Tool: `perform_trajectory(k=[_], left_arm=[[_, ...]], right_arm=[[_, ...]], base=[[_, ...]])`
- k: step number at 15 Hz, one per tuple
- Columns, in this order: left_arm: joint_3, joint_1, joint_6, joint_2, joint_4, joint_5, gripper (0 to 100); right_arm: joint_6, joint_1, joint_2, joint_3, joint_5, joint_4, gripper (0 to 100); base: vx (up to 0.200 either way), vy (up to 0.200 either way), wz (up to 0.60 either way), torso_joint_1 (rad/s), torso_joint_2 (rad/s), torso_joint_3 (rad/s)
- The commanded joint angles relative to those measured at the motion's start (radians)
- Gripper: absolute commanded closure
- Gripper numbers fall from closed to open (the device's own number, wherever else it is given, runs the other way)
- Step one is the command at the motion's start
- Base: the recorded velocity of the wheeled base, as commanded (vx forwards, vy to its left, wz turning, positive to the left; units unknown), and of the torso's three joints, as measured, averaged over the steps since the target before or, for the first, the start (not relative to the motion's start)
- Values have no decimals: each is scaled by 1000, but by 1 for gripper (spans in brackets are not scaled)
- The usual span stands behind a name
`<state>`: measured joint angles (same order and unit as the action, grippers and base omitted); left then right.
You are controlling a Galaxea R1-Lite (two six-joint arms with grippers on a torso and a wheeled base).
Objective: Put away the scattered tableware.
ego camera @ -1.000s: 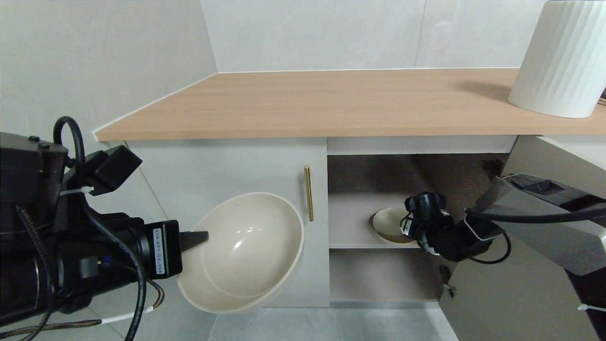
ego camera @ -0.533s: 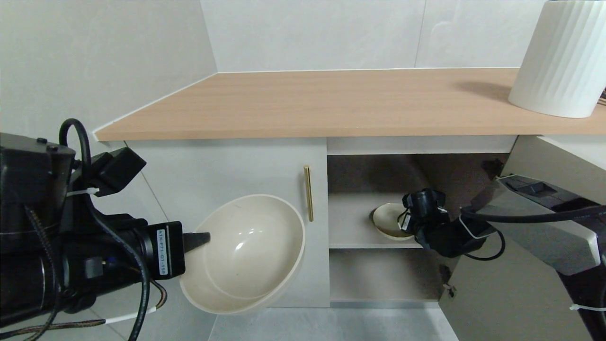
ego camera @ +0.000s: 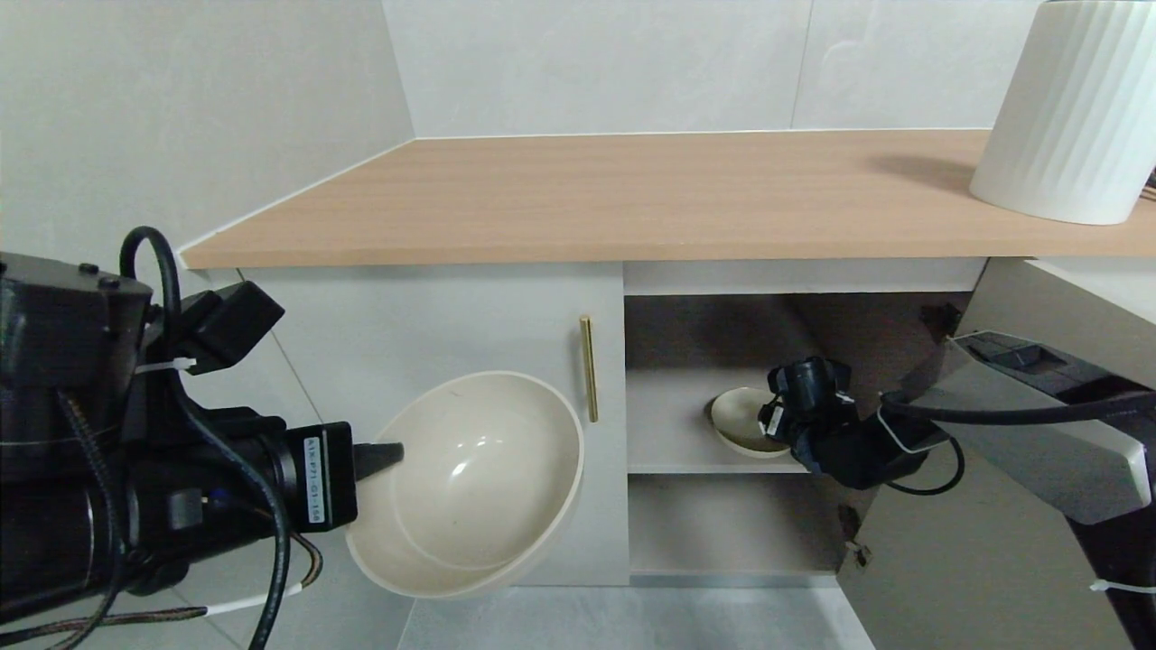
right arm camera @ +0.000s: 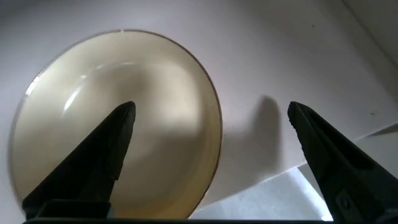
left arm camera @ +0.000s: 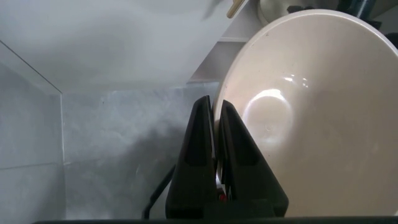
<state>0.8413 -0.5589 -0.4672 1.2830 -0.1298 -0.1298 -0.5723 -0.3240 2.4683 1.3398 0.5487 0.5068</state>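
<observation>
Before cabinet door (ego camera: 433, 334), left jaws tight on large bowl (ego camera: 479, 487); right jaws wide at small bowl (ego camera: 736, 420).

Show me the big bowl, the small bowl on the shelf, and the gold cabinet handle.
big bowl (ego camera: 470, 487), head view, inner base.
small bowl (right arm camera: 165, 118), right wrist view, inner surface.
gold handle (ego camera: 588, 368), head view, middle of the bar.

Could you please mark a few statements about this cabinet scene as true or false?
1. The left gripper is shut on the rim of the large cream bowl. True.
2. The small cream dish sits on the wooden countertop. False: it rests on the cabinet's upper shelf.
3. The right gripper is open. True.
4. The white ribbed container stands on the floor. False: it stands on the countertop.
</observation>
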Motion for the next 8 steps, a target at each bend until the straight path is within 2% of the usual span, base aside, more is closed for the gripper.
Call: perform_trajectory(k=[1, 2, 5, 6, 8], left_arm=[[1, -1, 18, 27, 4, -2, 100], [1, -10, 38, 49, 13, -5, 100], [-10, -32, 44, 88, 25, -8, 100], [-14, -44, 45, 110, 41, -8, 100], [-14, -61, 50, 151, 45, -8, 100]], right_arm=[[-11, -29, -161, -128, -12, -2, 0], [0, -55, -241, -197, -30, -4, 0], [78, -130, -471, -324, -130, -30, 0], [126, -185, -611, -383, -196, -93, 0], [152, -265, -769, -407, -294, -266, 0]], base=[[0, 0, 0, 0, 0, 0], [0, 0, 0, 0, 0, 0], [0, 0, 0, 0, 0, 0], [0, 0, 0, 0, 0, 0], [0, 0, 0, 0, 0, 0]])
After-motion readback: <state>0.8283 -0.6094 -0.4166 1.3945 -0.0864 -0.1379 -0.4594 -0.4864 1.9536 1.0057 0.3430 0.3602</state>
